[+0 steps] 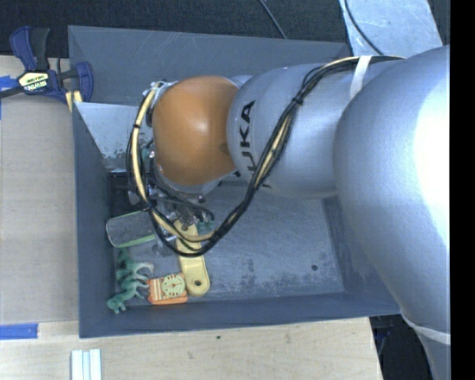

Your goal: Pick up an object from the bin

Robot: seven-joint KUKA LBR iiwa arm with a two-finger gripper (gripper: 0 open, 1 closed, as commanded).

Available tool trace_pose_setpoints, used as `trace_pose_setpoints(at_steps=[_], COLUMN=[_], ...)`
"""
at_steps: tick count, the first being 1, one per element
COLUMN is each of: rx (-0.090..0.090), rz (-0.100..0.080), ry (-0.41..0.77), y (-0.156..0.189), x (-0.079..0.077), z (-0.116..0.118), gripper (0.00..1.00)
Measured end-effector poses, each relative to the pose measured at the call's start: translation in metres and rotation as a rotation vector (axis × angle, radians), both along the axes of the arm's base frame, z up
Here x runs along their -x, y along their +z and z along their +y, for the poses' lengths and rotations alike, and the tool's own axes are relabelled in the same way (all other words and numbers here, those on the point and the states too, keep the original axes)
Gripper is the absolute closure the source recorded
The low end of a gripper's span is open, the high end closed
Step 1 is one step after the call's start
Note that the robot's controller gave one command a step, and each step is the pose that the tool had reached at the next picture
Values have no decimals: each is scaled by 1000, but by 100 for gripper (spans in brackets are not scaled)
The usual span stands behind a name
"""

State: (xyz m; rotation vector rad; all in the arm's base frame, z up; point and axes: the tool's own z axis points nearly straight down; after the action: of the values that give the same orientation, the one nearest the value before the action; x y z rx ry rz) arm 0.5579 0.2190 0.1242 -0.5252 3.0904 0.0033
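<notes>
Crowding in the 7 o'clock corner of the bin (pixel 222 317) is judged the chief hazard. Nearest the camera, along the near wall, a green toy figure (pixel 127 285), a small orange block with a pale dial face (pixel 168 290) and a pale yellow tab (pixel 195 275) are seen lying side by side, touching or nearly so. Just beyond them, a clear flat piece (pixel 131 229) is seen at 9 o'clock from the gripper (pixel 178 216).

The gripper is placed low over this cluster, beneath the orange wrist cover (pixel 191 129). Whether it is open or closed cannot be told, and nothing is seen to be held. Which thing is meant cannot be told either; the clear piece and the yellow tab lie closest.

A closing grasp could catch two neighbours at once, or one could be nudged against the wall and tipped out of reach. The clear piece is judged thin and slippery. The cable loop (pixel 222 226) hangs near the tab and could snag it. Farther off, at 11 o'clock, a dark thing (pixel 117 182) lies by the wall.
</notes>
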Motion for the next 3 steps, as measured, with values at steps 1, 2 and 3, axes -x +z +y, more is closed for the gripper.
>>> trace_pose_setpoints(at_steps=[1,2,3], rx=[4,1,9], rz=[9,-3,9], ry=[51,277,291], y=[-25,-53,-55], x=[5,19,40], z=[-8,4,18], gripper=[0,0,100])
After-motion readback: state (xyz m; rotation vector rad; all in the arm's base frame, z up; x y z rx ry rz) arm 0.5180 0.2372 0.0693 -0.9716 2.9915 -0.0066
